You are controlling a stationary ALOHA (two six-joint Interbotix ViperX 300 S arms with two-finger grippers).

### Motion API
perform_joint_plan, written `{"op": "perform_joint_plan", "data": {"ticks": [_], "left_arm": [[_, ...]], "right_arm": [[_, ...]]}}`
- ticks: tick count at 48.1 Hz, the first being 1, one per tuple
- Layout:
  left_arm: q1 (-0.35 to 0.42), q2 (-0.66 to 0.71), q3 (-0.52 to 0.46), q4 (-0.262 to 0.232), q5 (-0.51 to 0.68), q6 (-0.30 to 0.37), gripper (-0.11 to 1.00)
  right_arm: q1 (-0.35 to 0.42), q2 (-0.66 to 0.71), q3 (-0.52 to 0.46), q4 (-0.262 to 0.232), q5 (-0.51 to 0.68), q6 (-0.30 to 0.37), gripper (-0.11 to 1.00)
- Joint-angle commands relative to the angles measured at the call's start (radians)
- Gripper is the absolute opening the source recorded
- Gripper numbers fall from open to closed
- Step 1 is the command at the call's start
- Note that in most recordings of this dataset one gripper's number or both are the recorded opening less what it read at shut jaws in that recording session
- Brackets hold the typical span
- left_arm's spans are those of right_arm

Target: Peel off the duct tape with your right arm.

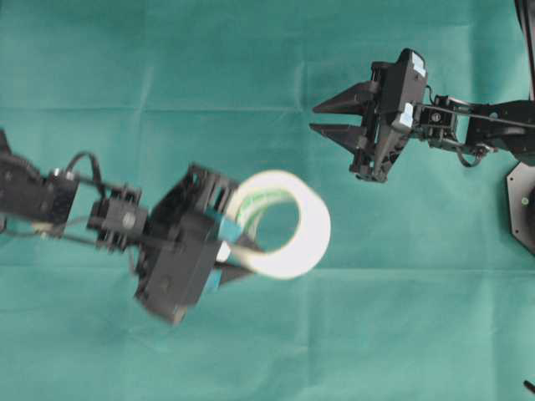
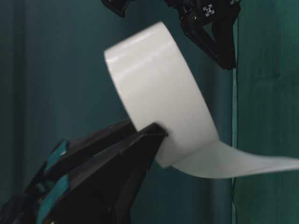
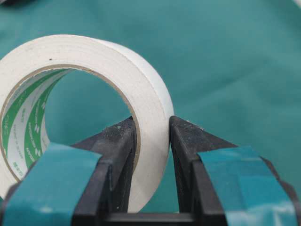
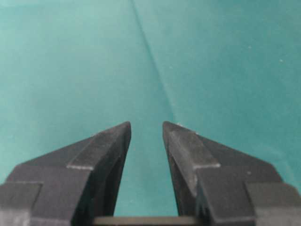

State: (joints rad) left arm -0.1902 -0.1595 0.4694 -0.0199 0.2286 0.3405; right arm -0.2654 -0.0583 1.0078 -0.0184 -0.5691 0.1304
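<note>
My left claw [image 1: 226,255] clamps the tape [image 1: 288,224]; my right claw [image 1: 328,119], upper right, gapes empty.
Light, stiff roll; I'd pinch its floppy loose end.

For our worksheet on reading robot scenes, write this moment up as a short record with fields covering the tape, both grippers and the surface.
held object: duct tape, lifted off the cloth
holder: left gripper, shut on the roll's wall, one finger inside the core
loose end: hangs free, nothing gripping it
right gripper: open, empty, apart from the roll
surface: teal cloth
</note>
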Motion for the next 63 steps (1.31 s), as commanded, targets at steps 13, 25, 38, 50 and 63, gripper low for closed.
{"op": "perform_joint_plan", "data": {"ticks": [13, 25, 38, 50, 63], "left_arm": [[0.104, -0.002, 0.005, 0.002, -0.014, -0.005, 0.2], [0.144, 0.034, 0.006, 0.002, -0.017, -0.025, 0.2], [0.163, 0.081, 0.008, 0.002, -0.061, -0.026, 0.2], [0.172, 0.13, 0.0, 0.002, -0.071, -0.028, 0.2], [0.181, 0.173, -0.009, 0.002, -0.083, -0.028, 0.2]], "right_arm": [[0.035, -0.043, 0.017, 0.002, 0.018, 0.002, 0.08], [0.08, -0.11, 0.055, 0.002, 0.038, 0.002, 0.08], [0.097, -0.178, 0.087, 0.002, 0.063, 0.002, 0.08], [0.117, -0.221, 0.114, 0.002, 0.074, 0.002, 0.08], [0.126, -0.265, 0.14, 0.002, 0.074, 0.002, 0.08]]}}
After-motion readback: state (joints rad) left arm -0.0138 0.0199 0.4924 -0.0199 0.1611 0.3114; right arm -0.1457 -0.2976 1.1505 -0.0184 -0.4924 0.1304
